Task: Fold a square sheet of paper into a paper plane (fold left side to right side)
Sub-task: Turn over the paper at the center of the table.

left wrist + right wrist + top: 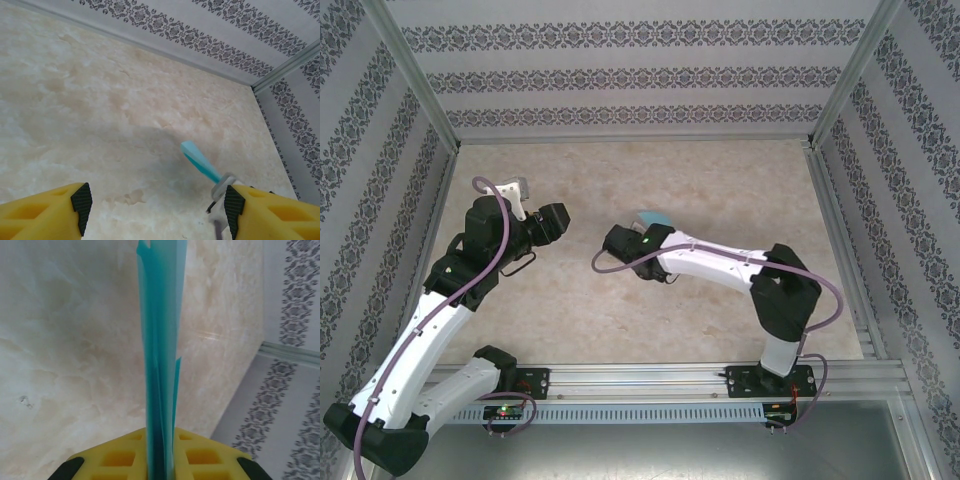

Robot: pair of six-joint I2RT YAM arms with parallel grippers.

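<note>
Grips paper plane [160, 340] in right gripper [160, 462], lower centre; holds left gripper [157, 202] wide, empty; calls for even crease pressure.

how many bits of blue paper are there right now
1. The folded paper is clamped edge-on in the shut right gripper, sticking out past its fingers over the middle of the table. Nothing else blue shows, though part of the table is covered.

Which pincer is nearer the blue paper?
Right. The right pincer is shut on the paper; the left pincer is open, apart from it, to its left in the top view.
</note>
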